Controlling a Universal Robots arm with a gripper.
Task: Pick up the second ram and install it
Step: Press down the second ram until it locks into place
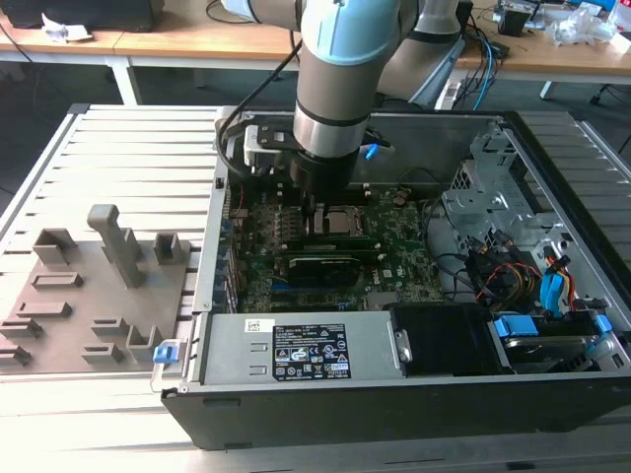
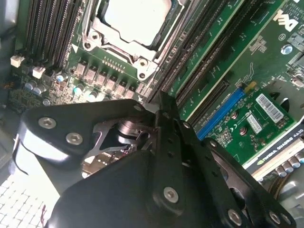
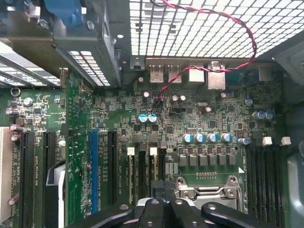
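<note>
The black claw [image 1: 314, 207] hangs just beside the square silver chip socket [image 1: 342, 225], over the long black slots [image 3: 142, 166]; it is shut and holding nothing; the thin green ram stick is not inside it; best to line up straight and push down evenly.

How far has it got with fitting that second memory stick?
Mid-job, it seems. The gripper is down inside the open computer case, just above the motherboard, by the processor socket and the long dark slots. The grey fixture lies apart, outside the case. The stick is not held; I cannot tell whether it is seated.
</note>
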